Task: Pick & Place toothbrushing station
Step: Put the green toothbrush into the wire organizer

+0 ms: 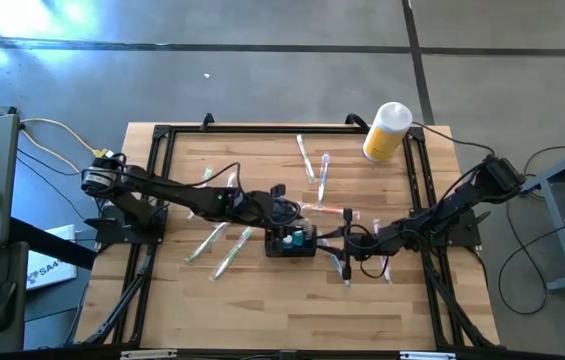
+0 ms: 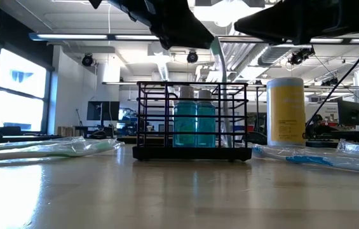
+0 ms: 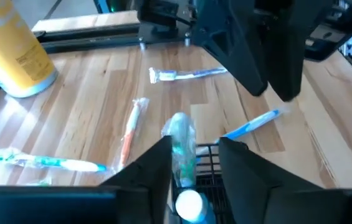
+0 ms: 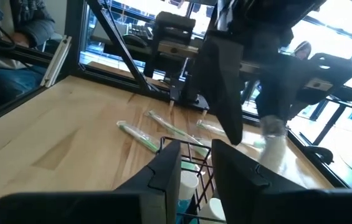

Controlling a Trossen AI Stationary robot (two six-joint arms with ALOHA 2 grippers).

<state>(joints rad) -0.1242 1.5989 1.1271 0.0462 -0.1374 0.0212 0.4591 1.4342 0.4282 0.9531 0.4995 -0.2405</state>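
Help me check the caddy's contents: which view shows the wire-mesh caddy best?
The low view: the whole wire-mesh caddy stands side-on, two blue bottles inside. The high view shows it small between the grippers; both wrist views catch only its rim.

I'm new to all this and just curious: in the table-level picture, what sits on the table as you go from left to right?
Wrapped green toothbrush lying flat → black wire caddy holding two blue bottles → yellow cylinder with white cap → wrapped blue toothbrush lying flat.
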